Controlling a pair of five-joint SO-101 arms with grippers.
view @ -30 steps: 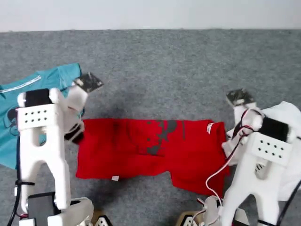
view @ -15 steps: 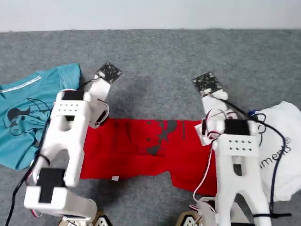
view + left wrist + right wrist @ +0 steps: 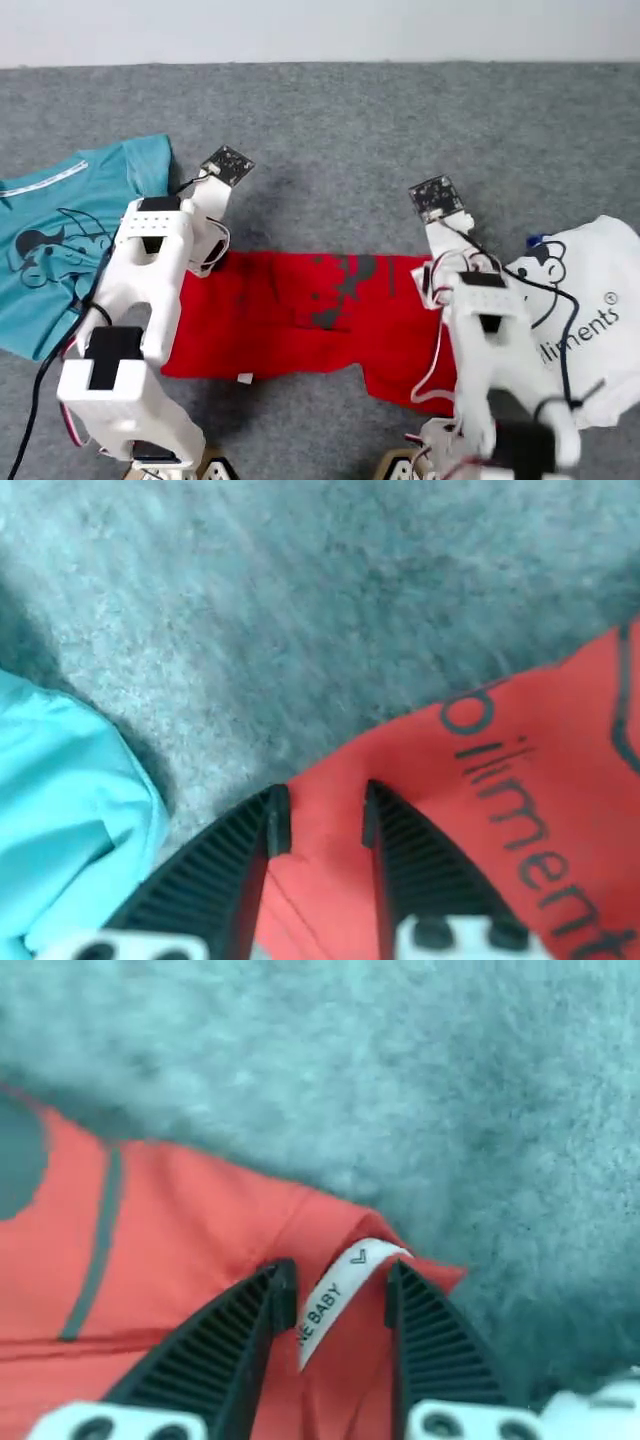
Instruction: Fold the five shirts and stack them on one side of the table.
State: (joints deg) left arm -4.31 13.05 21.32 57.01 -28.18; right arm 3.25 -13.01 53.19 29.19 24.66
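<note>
- Fabric of the red shirt (image 3: pixel 300 335) looks thin, light and limp. It should drape and crease at once when lifted, and it is likely to drag on the rough grey table (image 3: pixel 350 130) rather than slide.
- It lies flat across the middle of the table near the arms, already a long band, print up.
- Best holds, I judge, are the two far corners, pinching both layers so the fold does not open.
- Left tool (image 3: pixel 320 810) is narrowly parted, tips down at the far corner nearest the blue shirt (image 3: pixel 60 240), with red cloth in the gap but not pinched.
- Right tool (image 3: pixel 340 1285) is also narrowly parted, straddling the neck label (image 3: pixel 335 1295) at the opposite far corner.
- White shirt (image 3: pixel 590 310) lies at the right edge, just beside the red one.
</note>
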